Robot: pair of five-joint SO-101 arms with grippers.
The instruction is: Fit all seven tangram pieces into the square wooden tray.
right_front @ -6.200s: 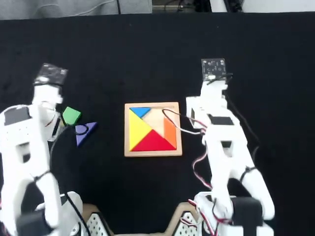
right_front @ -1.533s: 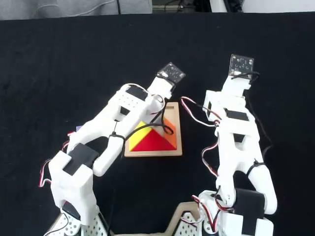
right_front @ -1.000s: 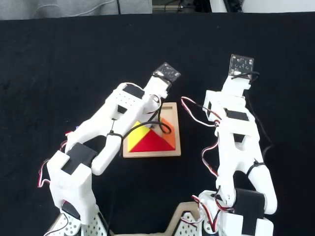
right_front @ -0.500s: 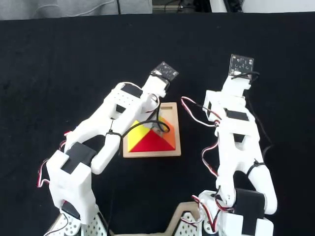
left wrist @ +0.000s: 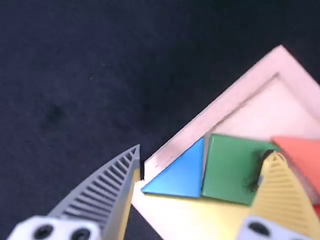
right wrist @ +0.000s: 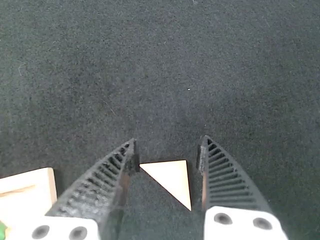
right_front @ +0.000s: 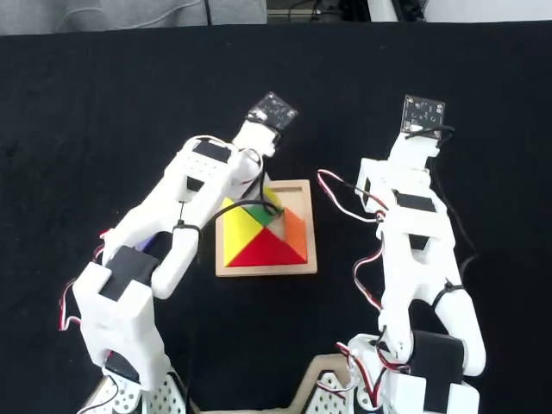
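**Releasing the green square into the tray**

The left arm point(right_front: 185, 194) is still low over the wooden tray point(right_front: 266, 271), and there it is: the green square point(left wrist: 230, 170) now lies flat inside. It sits edge to edge with the blue triangle point(left wrist: 180, 175), beside the orange piece point(right_front: 296, 229). Left jaws gape wide, holding nothing, one tip outside the rim. That looks like five smooth painted pieces seated, counting the yellow triangle point(right_front: 240, 231) and red triangle point(right_front: 269, 250), with bare pale wood showing in one corner. The right arm point(right_front: 414, 233) hasn't budged. Right jaws stand apart, straddling a flat pale triangle point(right wrist: 172, 180) on the fuzzy black counter point(right_front: 86, 103).
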